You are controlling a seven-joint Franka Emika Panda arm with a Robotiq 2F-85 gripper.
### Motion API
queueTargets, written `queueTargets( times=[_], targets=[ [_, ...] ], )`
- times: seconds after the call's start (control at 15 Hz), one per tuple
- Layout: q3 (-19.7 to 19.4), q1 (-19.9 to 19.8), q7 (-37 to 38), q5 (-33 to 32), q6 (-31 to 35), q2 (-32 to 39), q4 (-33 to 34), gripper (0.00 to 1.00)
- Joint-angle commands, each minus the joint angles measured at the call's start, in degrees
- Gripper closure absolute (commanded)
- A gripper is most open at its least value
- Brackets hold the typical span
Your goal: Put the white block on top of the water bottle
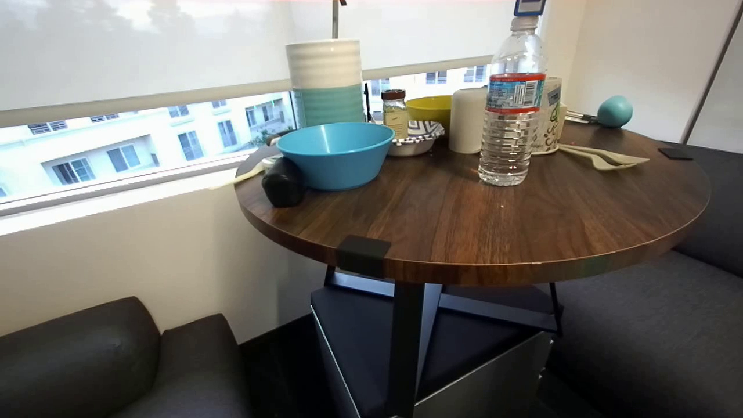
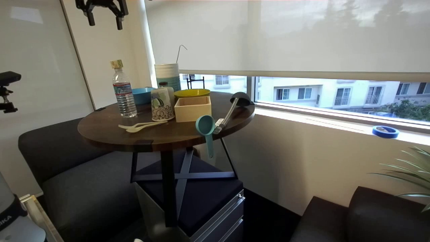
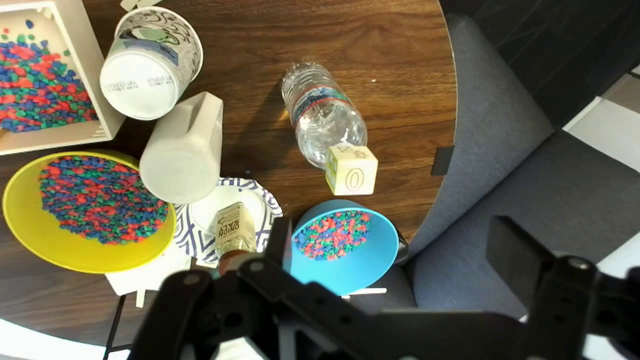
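Note:
The white block, a small pale cube with printed faces and yellowish or blue edges, rests on top of the water bottle. It shows in both exterior views [image 1: 529, 7] [image 2: 116, 64] and in the wrist view [image 3: 352, 171]. The clear water bottle [image 1: 511, 142] stands upright on the round table, also seen in an exterior view [image 2: 125, 95] and the wrist view [image 3: 327, 117]. In the wrist view the block hides the bottle's cap. My gripper [image 2: 105, 25] is open and empty, above the block and apart from it. In the wrist view its open fingers [image 3: 395, 250] have nothing between them.
A blue bowl [image 1: 336, 157], yellow bowl [image 3: 30, 215], wooden box [image 2: 193, 112], paper cup [image 2: 162, 104], white mug [image 3: 182, 155], onion salt jar [image 1: 395, 113] and tall white-and-teal container [image 1: 325, 87] stand around the bottle. Plastic cutlery [image 1: 603, 157] lies near the table's [image 1: 464, 232] edge.

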Motion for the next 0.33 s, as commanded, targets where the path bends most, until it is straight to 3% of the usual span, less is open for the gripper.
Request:
queueTargets(
  times=[0.0, 0.27],
  targets=[
    [-0.3, -0.7, -1.0, 1.0, -0.2, -0.4, 0.0, 0.0],
    [-0.5, -0.8, -1.3, 1.1, -0.3, -0.4, -0.2, 0.0]
  ],
)
